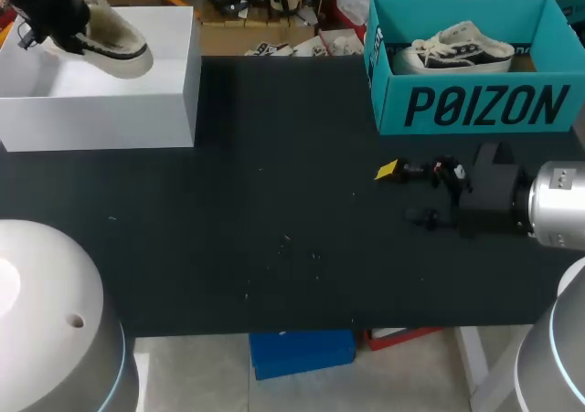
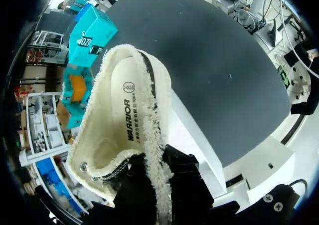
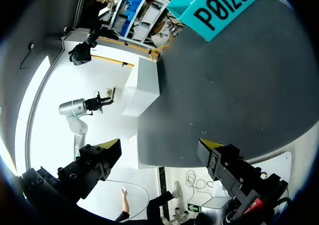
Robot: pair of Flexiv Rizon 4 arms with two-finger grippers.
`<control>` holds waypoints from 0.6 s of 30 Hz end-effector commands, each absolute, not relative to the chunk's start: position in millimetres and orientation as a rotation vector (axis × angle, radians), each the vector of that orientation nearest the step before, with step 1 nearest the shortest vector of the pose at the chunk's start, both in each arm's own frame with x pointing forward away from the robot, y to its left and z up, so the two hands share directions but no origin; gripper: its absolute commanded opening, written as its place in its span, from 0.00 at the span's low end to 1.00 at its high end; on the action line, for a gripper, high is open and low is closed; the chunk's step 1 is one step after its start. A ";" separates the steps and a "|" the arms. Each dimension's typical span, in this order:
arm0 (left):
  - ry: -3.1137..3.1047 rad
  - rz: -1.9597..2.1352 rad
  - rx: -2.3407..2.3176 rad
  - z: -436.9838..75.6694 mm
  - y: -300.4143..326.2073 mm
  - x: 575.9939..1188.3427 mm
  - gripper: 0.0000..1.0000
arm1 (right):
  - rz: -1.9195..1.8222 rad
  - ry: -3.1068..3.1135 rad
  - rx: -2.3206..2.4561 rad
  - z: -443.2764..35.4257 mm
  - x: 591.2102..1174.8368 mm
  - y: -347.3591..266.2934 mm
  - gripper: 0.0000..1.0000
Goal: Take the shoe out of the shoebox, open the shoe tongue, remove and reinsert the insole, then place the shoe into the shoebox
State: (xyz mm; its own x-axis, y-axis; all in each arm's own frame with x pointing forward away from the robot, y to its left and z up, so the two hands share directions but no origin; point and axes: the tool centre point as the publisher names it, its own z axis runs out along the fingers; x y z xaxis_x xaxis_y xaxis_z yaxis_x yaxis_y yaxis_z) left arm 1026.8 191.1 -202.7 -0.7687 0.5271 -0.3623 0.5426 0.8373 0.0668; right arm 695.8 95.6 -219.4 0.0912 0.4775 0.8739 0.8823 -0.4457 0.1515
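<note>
Two grippers: one loaded, one idle.
Left gripper point(image 2: 158, 167): pressed together on the shoe's fleecy collar, a finger on either side of the rim; yellow tips hidden.
Shoe point(image 1: 114, 42): cream, dark stripe on the sole; hangs at upper left of the head view, above the white box; its opening faces the wrist camera, insole seated inside.
White box point(image 1: 110, 101): lidless, upper left, under the shoe; likely the point of lift-out or return, cannot tell which.
Right gripper point(image 1: 407, 193): fingers spread, nothing between; mid right, well above the table point(image 1: 274, 229), probably waiting for tongue and insole work.
Teal box point(image 1: 484, 106): upper right; holds a second shoe point(image 1: 462, 47), well apart from both grippers.
</note>
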 end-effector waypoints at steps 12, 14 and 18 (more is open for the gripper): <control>2.719 -0.050 0.606 -224.5 238.6 1049.1 0.00 | -1.308 -1.335 -1.962 -218.7 695.0 95.2 1.00; 2.725 -0.052 0.583 -226.2 239.3 1049.7 0.00 | -1.308 -1.335 -1.962 -218.7 695.0 95.2 1.00; 2.725 -0.052 0.583 -226.2 239.3 1049.7 0.00 | -1.308 -1.335 -1.962 -218.7 695.0 95.2 1.00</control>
State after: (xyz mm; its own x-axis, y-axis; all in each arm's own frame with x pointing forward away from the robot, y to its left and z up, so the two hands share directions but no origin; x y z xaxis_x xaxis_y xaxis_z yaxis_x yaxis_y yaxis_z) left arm 1048.8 240.1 -227.1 -0.8529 0.3892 -0.3479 0.4037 0.9143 0.0330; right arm 695.8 95.6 -219.4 0.0911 0.4776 0.8739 0.8823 -0.4457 0.1515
